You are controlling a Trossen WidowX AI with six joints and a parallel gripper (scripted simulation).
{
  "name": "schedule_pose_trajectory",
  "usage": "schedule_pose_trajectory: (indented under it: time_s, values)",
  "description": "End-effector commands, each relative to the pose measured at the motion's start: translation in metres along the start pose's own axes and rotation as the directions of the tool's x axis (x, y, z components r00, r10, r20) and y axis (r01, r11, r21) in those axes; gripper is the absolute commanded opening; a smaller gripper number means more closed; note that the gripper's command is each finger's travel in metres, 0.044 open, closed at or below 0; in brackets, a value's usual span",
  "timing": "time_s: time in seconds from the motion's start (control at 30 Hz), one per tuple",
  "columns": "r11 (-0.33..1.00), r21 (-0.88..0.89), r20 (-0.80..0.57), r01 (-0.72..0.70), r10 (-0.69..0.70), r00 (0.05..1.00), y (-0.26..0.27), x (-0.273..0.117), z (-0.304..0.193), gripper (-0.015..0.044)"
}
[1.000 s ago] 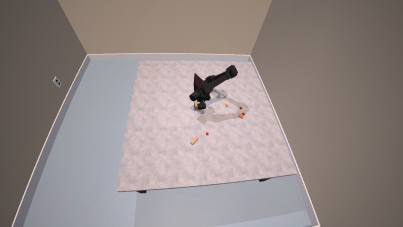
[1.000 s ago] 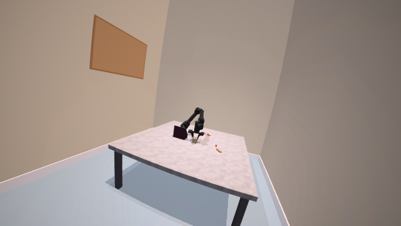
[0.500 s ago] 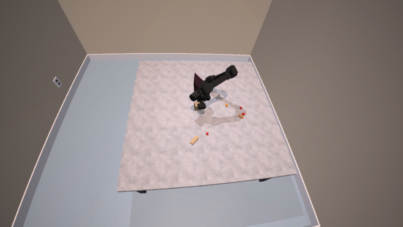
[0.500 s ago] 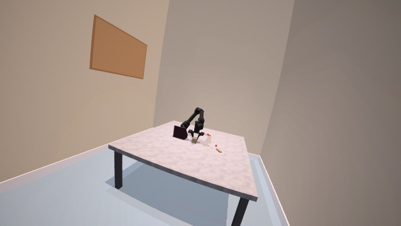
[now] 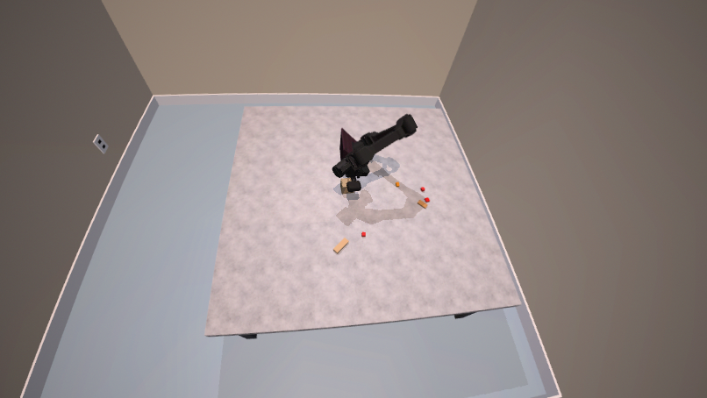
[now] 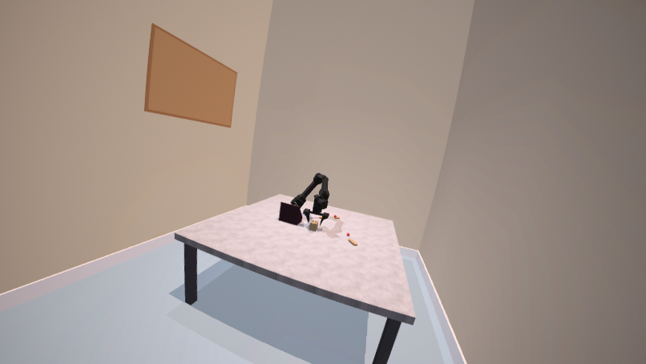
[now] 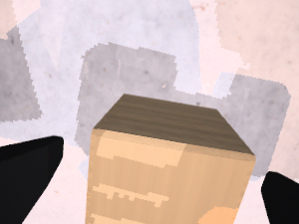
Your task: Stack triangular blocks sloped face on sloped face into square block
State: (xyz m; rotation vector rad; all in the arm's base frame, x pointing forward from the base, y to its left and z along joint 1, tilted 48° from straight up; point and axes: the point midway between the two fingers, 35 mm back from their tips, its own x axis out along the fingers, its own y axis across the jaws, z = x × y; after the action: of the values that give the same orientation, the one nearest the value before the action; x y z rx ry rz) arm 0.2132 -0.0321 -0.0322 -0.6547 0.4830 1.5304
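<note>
The two triangular blocks appear together as one squarish wooden block on the table. The wrist view shows its light, flat-looking upper face and a darker side; the seam between the two blocks and the far ends cannot be made out. My gripper is open wide. One finger stands on each side of the block, with a visible gap to each side in the wrist view. In the top view the arm hides part of the gripper.
A dark upright panel stands close beside the arm. A light wooden bar and a red cube lie nearer the front. An orange cube, an orange bar and two small red pieces lie to the right.
</note>
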Motion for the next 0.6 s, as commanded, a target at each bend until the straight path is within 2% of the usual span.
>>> schedule_pose_trajectory:
  time_s: [0.0,0.27,0.57]
  values:
    - [1.0,0.0,-0.003,0.0,0.0,1.0,-0.002,-0.01,-0.002,0.044]
    - [1.0,0.002,-0.004,-0.002,0.002,1.0,0.0,-0.108,-0.001,0.044]
    - [1.0,0.007,-0.014,0.016,-0.015,1.0,-0.003,-0.106,-0.003,0.044]
